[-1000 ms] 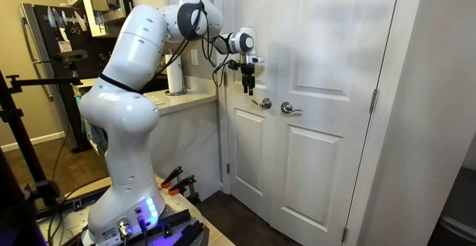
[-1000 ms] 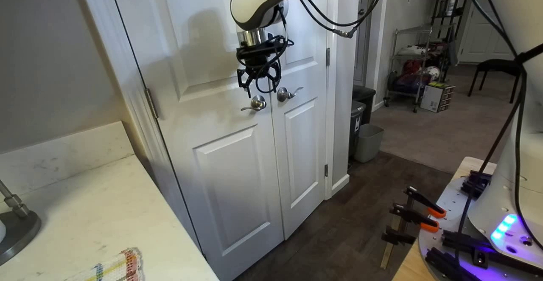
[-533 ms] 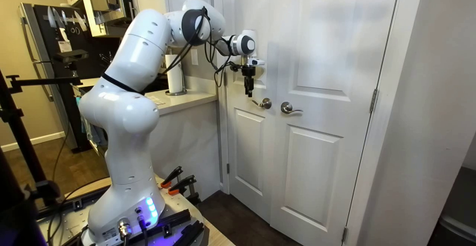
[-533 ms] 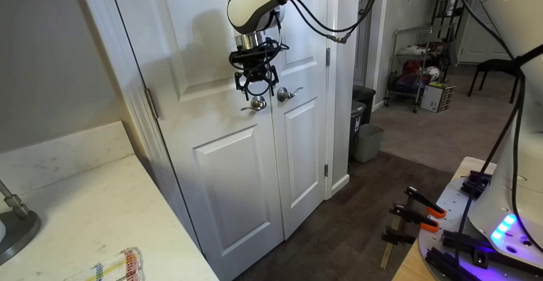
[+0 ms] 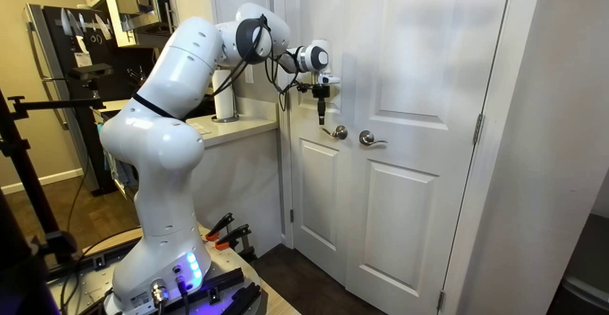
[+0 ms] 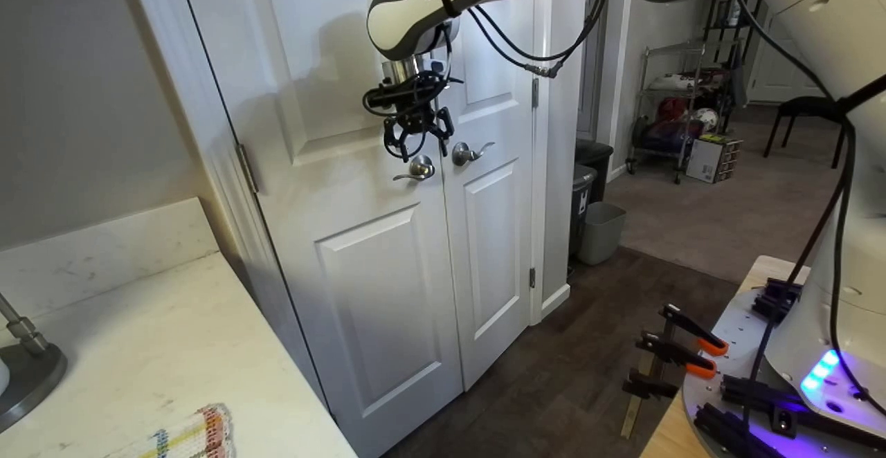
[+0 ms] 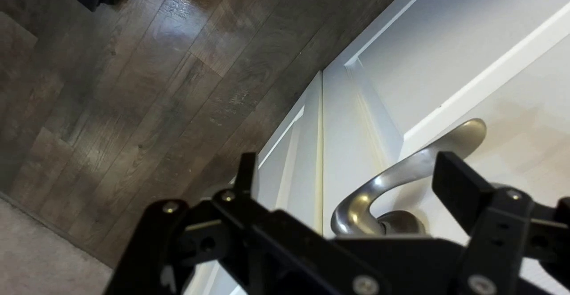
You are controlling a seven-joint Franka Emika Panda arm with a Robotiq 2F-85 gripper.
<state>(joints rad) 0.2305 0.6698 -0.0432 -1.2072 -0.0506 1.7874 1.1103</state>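
I report my pincer point(image 7: 348, 170) wide, its two black fingers point(image 7: 458, 188) standing well apart. Nearest to it is a metal lever handle point(image 7: 401, 175), seen between the fingers in the wrist view, its free end pointing to 2 o'clock from the curved neck. In both exterior views my fingers point down towards 6 o'clock and their tips stand near this handle; whether they touch it I cannot confirm. The handle is mounted on a white door point(image 6: 377, 306). In an exterior view a matching handle point(image 5: 368, 138) sits at 3 o'clock from it, on the adjoining door point(image 5: 404, 229), and a countertop point(image 5: 254, 123) bearing a paper towel roll point(image 5: 223, 96) lies towards 9 o'clock from my pincer. In an exterior view a grey waste bin point(image 6: 602, 234) stands at 4 o'clock from my pincer. Wood floor point(image 7: 156, 85) shows at 10 o'clock in the wrist view, and carpet point(image 7: 40, 259) at 8 o'clock.
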